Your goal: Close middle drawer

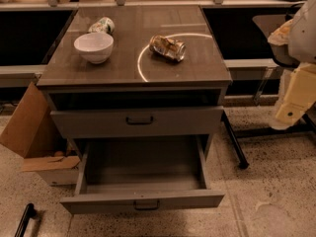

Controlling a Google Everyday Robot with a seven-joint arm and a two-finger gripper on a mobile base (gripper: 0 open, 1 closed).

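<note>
The middle drawer [143,200] is a wide grey drawer with a low, narrow front and a small dark bar handle [146,205]. It is pulled far out toward me and its inside looks empty. Above it is the taller-fronted grey drawer [138,121], pulled out only slightly, with a dark gap under the cabinet top. The lowest drawer is hidden under the open one. My arm and gripper [289,113] show as pale cream parts at the right edge. They are well to the right of the cabinet, higher than the cabinet top, and touch nothing.
On the cabinet top [197,70] are a white bowl [94,47], a crushed can lying on its side [168,48] and a second can [102,25] at the back left. An open cardboard box [34,132] stands on the floor to the left. A dark bar [24,220] lies at the bottom left. A black leg [234,144] slants at the right.
</note>
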